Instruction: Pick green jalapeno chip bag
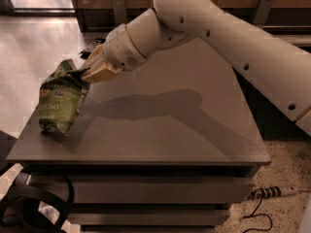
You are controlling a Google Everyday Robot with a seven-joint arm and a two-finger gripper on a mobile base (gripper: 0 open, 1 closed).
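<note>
Currently gripper (93, 71) pinches green jalapeno chip bag (59, 101) by its top corner, left of frame; thin crinkly hold, bag may slip onto table (194, 135)

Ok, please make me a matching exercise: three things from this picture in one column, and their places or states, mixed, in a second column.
1. green jalapeno chip bag
2. gripper
3. power strip

a. lies on the floor, lower right
b. shut on the bag's upper corner, over the table
c. hangs at the left, crumpled

Pairs: 1-c, 2-b, 3-a
</note>
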